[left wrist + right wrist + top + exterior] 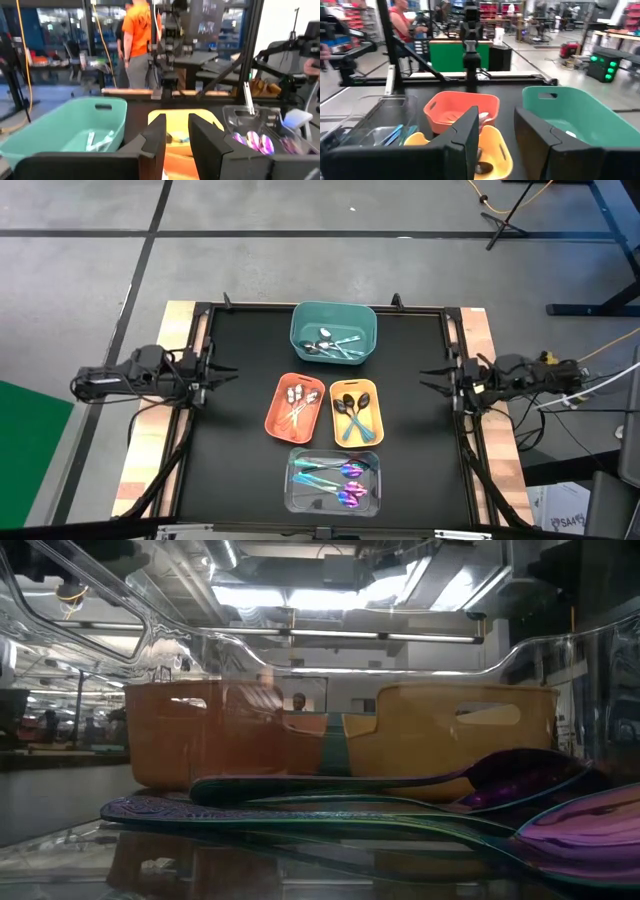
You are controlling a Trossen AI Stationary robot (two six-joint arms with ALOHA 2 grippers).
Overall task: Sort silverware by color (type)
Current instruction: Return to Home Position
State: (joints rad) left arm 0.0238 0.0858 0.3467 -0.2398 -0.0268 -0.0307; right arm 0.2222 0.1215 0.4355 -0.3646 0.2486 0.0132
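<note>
At opposite worktop (pixel 240 470) edges, left tool (pixel 218 373) and right tool (pixel 428 377) rest parted, empty. Silverware (pixel 330 345) lies sorted inside four bins (pixel 372 325), none loose. I judge homing step; next move: just settle both at rest.

Glossy metal spoons (pixel 348 471), clr plastic bin (pixel 291 502)

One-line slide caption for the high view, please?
Silverware sorted into four bins; left gripper and right gripper open at table edges.
</note>
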